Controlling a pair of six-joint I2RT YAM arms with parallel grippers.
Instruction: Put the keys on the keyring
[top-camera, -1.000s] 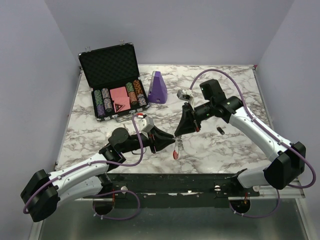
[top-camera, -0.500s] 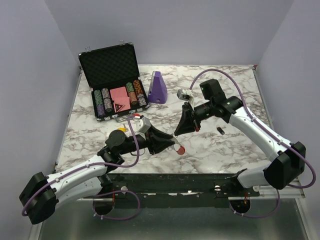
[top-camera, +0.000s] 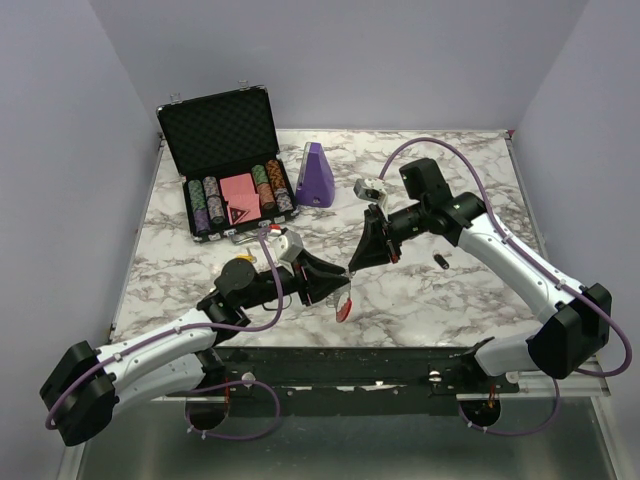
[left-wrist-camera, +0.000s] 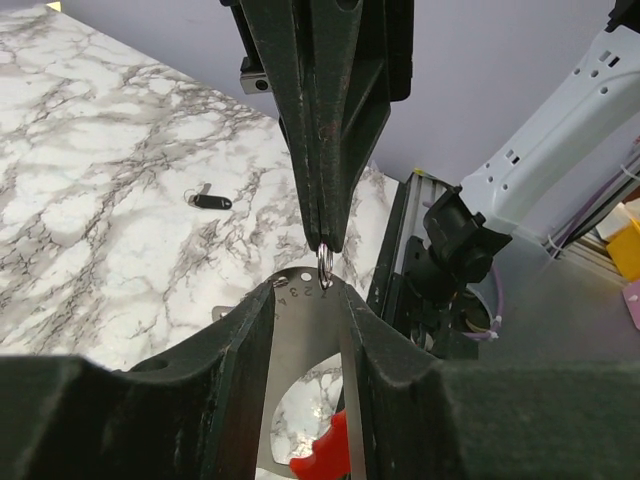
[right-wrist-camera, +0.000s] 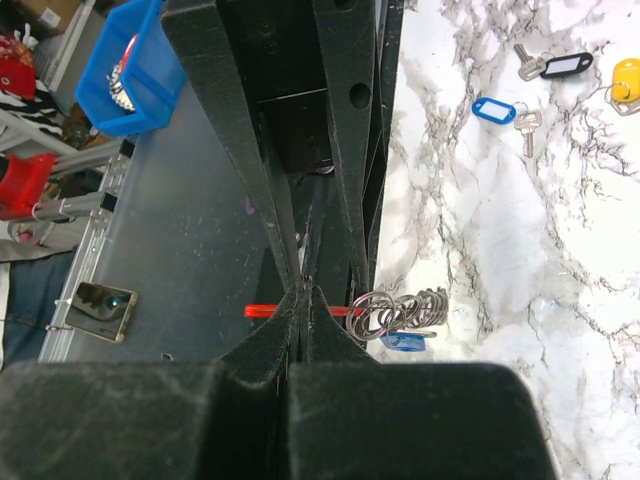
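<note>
My left gripper (top-camera: 338, 288) (left-wrist-camera: 310, 295) is closing on the keyring (left-wrist-camera: 310, 340), a flat silvery plate with numbered holes and a red plastic part (top-camera: 345, 306) hanging below. My right gripper (top-camera: 352, 268) (right-wrist-camera: 303, 292) meets it from above, shut on a small split ring (left-wrist-camera: 325, 262) at the plate's top edge. In the right wrist view a coil of rings (right-wrist-camera: 400, 310) and a blue tag (right-wrist-camera: 405, 341) hang on the keyring beside my fingers. A slim black key (top-camera: 438, 262) (left-wrist-camera: 210, 200) lies right of the grippers. Loose tagged keys, blue (right-wrist-camera: 495, 108), black (right-wrist-camera: 560, 65) and yellow (right-wrist-camera: 628, 75), lie left of my left gripper.
An open black case (top-camera: 225, 165) with poker chips and cards stands at the back left. A purple wedge-shaped object (top-camera: 316, 175) stands beside it. The table's front edge (top-camera: 330, 345) is just below the grippers.
My left gripper has twisted at the wrist, and the keyring's red part swung right and then back down to the left. My right gripper has stayed where it was.
</note>
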